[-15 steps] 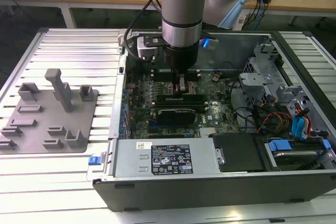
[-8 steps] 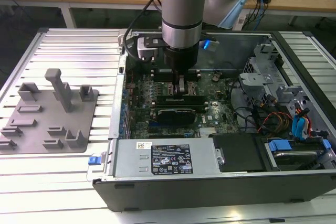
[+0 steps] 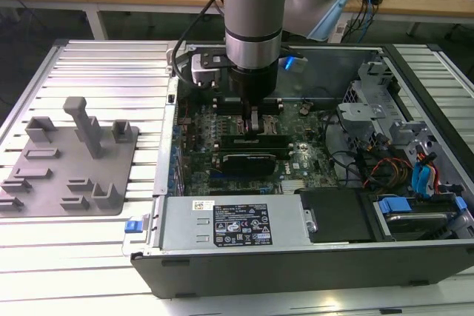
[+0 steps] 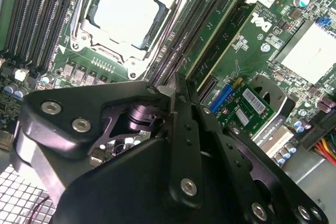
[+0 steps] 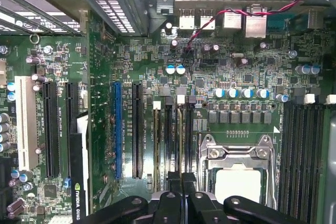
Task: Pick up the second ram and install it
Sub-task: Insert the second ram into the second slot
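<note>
The jaws of the gripper [image 5: 181, 178] are pressed together with nothing visibly between them, just above the second ram [image 5: 180, 145] standing in its slot beside the processor socket [image 5: 239, 174], lower centre of the first wrist view

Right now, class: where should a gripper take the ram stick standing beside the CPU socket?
By its top edge at mid-length, coming straight down, pinching the two flat faces: the ram stick stands on edge, thin, with slots crowding its sides.
</note>
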